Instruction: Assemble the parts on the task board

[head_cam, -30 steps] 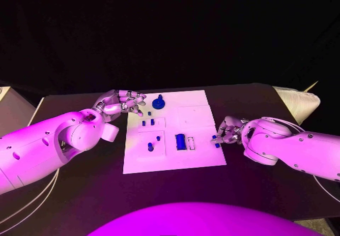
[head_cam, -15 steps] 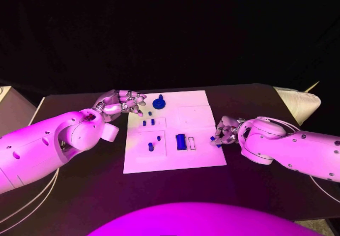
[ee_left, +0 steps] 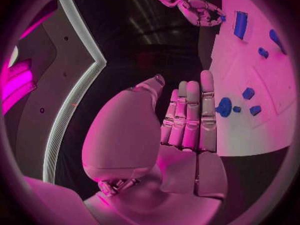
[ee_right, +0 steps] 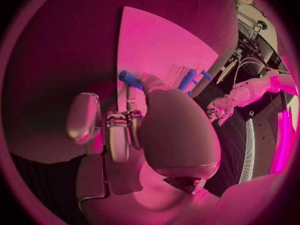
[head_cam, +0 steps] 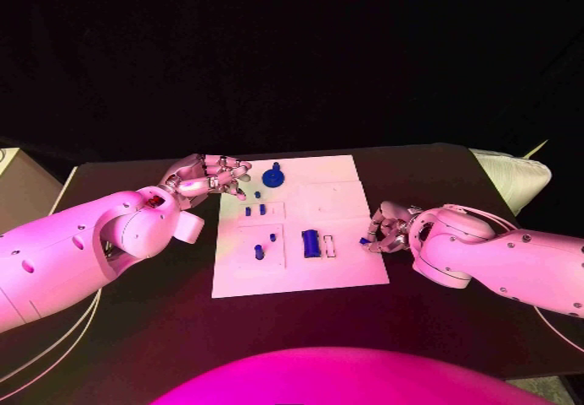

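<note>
The task board point(head_cam: 298, 228) lies flat at the middle of the black tabletop point(head_cam: 146, 321), with both arms reaching in from opposite sides. The right hand point(head_cam: 390, 228) sits at the board's right edge and pinches a small blue part point(head_cam: 365, 240) at its fingertips; the right wrist view confirms the piece is gripped between thumb and finger just above the white surface, presumably lifted so it can be carried to a seat on the board. The left hand point(head_cam: 209, 175) rests near the board's far left corner, fingers curled inward and holding nothing, apparently parked clear of the working area. Just beside it stands a round blue part point(head_cam: 274, 177). Several smaller blue parts point(head_cam: 258, 251) lie in the left-hand panels, and a longer blue block point(head_cam: 309, 243) lies near the middle beside a pale strip. Judgement: assembly is at an early stage, most parts unplaced; the slight pinch risks the piece slipping or tilting
</note>
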`<state>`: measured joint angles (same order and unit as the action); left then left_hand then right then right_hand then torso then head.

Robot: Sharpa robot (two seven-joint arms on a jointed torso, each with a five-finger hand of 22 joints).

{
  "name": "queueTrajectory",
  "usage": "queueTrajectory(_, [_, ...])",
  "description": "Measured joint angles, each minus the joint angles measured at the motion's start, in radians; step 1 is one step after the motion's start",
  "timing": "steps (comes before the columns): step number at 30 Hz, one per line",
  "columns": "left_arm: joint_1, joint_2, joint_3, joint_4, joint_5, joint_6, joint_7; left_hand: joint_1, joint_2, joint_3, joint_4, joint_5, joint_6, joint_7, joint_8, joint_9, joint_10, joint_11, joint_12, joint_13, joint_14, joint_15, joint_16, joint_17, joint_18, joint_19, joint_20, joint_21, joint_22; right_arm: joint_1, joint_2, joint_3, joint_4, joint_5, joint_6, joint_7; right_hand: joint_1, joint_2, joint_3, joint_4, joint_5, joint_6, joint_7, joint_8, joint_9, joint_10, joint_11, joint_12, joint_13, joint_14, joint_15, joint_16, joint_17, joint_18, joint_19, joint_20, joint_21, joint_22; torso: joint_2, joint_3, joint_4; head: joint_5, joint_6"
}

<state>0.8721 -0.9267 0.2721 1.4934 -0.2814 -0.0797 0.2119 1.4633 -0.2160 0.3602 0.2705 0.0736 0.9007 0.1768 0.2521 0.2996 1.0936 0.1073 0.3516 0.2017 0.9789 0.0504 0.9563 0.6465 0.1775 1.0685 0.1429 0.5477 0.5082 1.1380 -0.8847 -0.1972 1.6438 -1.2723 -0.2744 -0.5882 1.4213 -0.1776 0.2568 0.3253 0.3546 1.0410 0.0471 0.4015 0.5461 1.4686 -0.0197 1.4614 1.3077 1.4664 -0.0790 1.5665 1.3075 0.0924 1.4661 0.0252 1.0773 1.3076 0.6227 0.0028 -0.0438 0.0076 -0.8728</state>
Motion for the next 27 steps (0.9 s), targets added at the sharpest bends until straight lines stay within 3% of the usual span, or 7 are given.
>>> queueTrajectory(8, [0.0, 0.001, 0.0, 0.0, 0.0, 0.002, -0.001, 0.006, 0.006, 0.0, 0.0, 0.0, 0.0, 0.0, 0.006, 0.001, -0.004, 0.004, 0.005, 0.002, 0.0, 0.0, 0.0, 0.0, 0.0, -0.004, 0.004, 0.0, 0.002, 0.031, 0.004, 0.002, 0.033, 0.132, -0.026, 0.001, -0.016, -0.015, 0.031, -0.007, 0.004, -0.001, -0.001, 0.005, 0.013, 0.0, 0.0, 0.0, 0.0, 0.0, 0.0, 0.0, 0.0, 0.0, 0.0, 0.0, 0.0, 0.0, 0.0, -0.0002, 0.0, -0.001, 0.0])
queueTrajectory(13, [0.0, 0.001, 0.0, 0.0, 0.0, 0.003, -0.002, 0.006, 0.006, 0.0, 0.0, 0.0, 0.0, 0.0, 0.006, 0.001, -0.004, 0.004, 0.005, 0.002, 0.0, 0.0, 0.0, 0.0, 0.0, -0.004, 0.004, 0.0, 0.002, 0.038, 0.026, 0.003, 0.036, 0.19, -0.037, 0.004, -0.037, -0.015, 0.049, -0.011, 0.004, -0.001, -0.001, 0.005, 0.015, 0.0, 0.0, 0.0, 0.0, 0.0, 0.0, 0.0, 0.0, 0.0, 0.0, 0.0, 0.0, 0.0, 0.0, -0.0002, 0.0003, -0.001, 0.0])
queueTrajectory(18, [0.0, 0.001, 0.0, 0.0, 0.0, 0.004, -0.003, 0.006, 0.006, 0.0, 0.0, 0.0, 0.0, 0.0, 0.006, 0.001, -0.004, 0.004, 0.005, 0.002, 0.0, 0.0, 0.0, 0.0, 0.0, -0.004, 0.004, 0.0, 0.002, 0.04, 0.072, 0.002, 0.014, 0.24, -0.042, 0.006, -0.069, -0.023, 0.086, -0.034, -0.016, -0.002, -0.001, 0.012, 0.019, 0.0, 0.0, 0.0, 0.0, 0.0, 0.0, 0.0, 0.0, 0.0, 0.0, 0.0, 0.0, 0.0, 0.0, -0.0004, 0.0005, -0.002, 0.0])
queueTrajectory(27, [0.0, 0.002, 0.0, 0.001, 0.0, 0.008, -0.005, 0.006, 0.006, 0.0, 0.0, 0.0, 0.0, 0.0, 0.006, 0.001, -0.003, 0.004, 0.005, 0.002, 0.0, 0.0, 0.0, -0.001, 0.0, -0.004, 0.004, 0.0, 0.003, 0.031, 0.131, -0.001, -0.037, 0.272, -0.043, 0.002, -0.108, -0.025, 0.101, -0.041, -0.047, -0.002, 0.0, 0.02, 0.027, 0.0, 0.0, 0.0, 0.0, 0.0, 0.0, 0.0, 0.0, 0.0, 0.0, 0.0, -0.003, 0.0, 0.0, 0.0001, 0.0006, -0.002, 0.0])
